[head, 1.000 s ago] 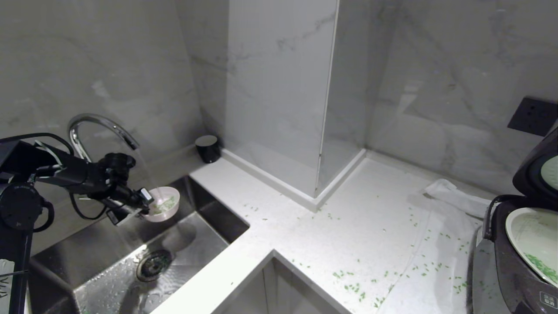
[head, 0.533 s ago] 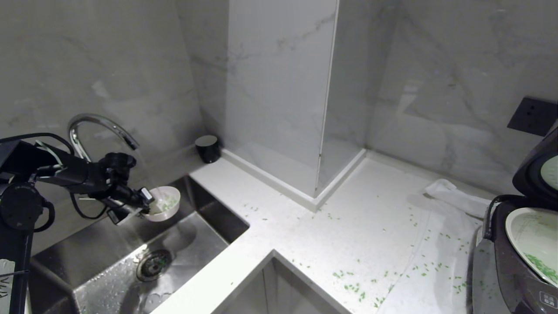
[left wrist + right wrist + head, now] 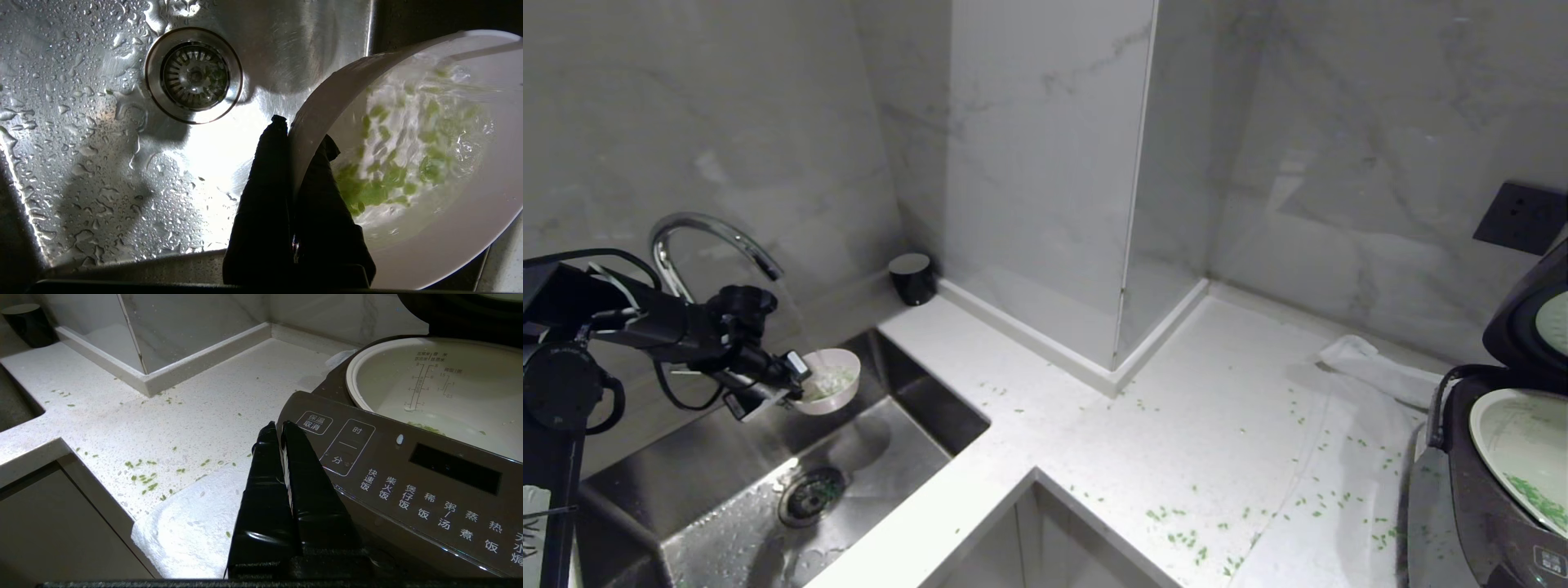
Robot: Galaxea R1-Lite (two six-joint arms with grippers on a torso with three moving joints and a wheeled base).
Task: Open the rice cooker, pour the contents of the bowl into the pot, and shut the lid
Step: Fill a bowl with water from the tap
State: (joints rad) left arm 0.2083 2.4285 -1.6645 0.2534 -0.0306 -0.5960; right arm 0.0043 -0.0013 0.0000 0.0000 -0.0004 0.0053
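The small pale bowl (image 3: 829, 382) hangs over the sink under the tap, with my left gripper (image 3: 796, 377) shut on its rim. In the left wrist view one finger sits outside and one inside the bowl (image 3: 429, 228) at my left gripper (image 3: 304, 130). Water churns the green contents (image 3: 388, 175). The rice cooker (image 3: 1486, 523) stands at the far right with its lid (image 3: 1523, 318) raised, and the pot (image 3: 1515, 441) holds some green bits. My right gripper (image 3: 278, 425) is shut and empty, just in front of the cooker's button panel (image 3: 408, 473), below the pot (image 3: 449, 396).
A curved tap (image 3: 711, 233) arches over the wet steel sink (image 3: 727, 490) and its drain (image 3: 194, 75). A black cup (image 3: 912, 278) stands in the counter's corner. Green bits (image 3: 1184, 539) lie scattered on the white counter. A white cloth (image 3: 1372, 367) lies beside the cooker.
Neither arm nor the bowl has moved. Water keeps running into the bowl, and its contents look more stirred and foamy than a second ago.
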